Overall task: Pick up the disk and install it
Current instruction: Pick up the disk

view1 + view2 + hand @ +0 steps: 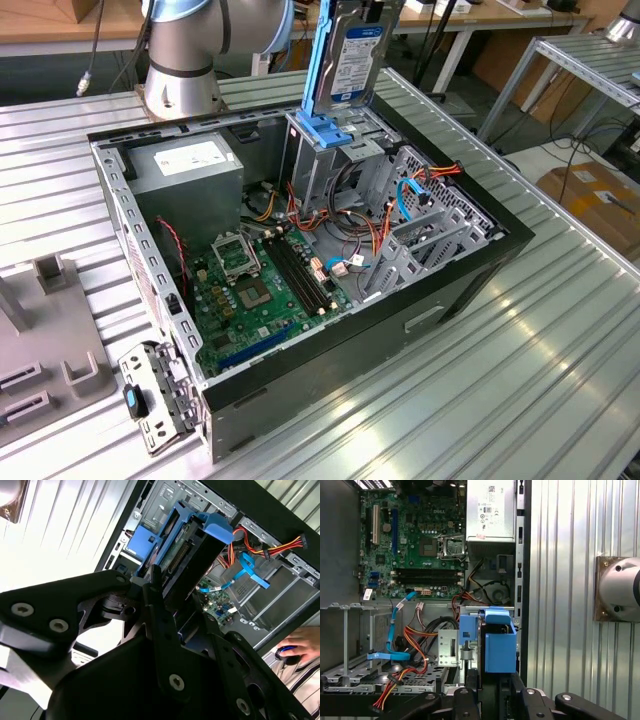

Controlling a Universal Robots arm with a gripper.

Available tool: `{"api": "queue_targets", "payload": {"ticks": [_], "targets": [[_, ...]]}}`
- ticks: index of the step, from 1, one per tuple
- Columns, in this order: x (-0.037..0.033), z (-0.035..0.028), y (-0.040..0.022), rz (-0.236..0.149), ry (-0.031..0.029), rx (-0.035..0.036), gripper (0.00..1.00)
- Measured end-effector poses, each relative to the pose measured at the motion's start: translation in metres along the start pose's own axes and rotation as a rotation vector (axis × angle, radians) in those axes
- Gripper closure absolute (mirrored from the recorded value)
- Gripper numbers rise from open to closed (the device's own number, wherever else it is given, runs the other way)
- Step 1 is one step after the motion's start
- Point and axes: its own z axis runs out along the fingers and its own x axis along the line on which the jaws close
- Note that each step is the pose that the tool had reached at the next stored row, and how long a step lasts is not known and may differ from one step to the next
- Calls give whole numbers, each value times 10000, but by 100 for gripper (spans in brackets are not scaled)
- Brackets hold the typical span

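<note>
The disk [352, 55] hangs upright, a grey hard drive with a white-and-blue label and blue side rails, just above the grey drive cage [325, 165] at the back of the open computer case [470, 270]. Its lower edge is close to the blue latch [326, 130] on top of the cage. In both wrist views my gripper [180, 597] [495, 692] is shut on the disk [187, 555], with the black fingers [154, 587] pressed against its two faces. The disk's blue rail [500, 642] points down toward the cage.
The case lies open on a ribbed metal table [480, 400]. Inside are a green motherboard [250, 285], a grey power-supply box [190, 165] and loose red, orange and blue cables [400, 200]. The arm's base [180, 70] stands behind the case. A person's hand [300, 647] shows past the case wall in the second wrist view.
</note>
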Motion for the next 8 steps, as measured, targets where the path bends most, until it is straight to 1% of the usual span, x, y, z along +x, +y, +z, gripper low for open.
{"api": "queue_targets", "payload": {"ticks": [8], "targets": [[23,0,0,0,-1,0,65]]}}
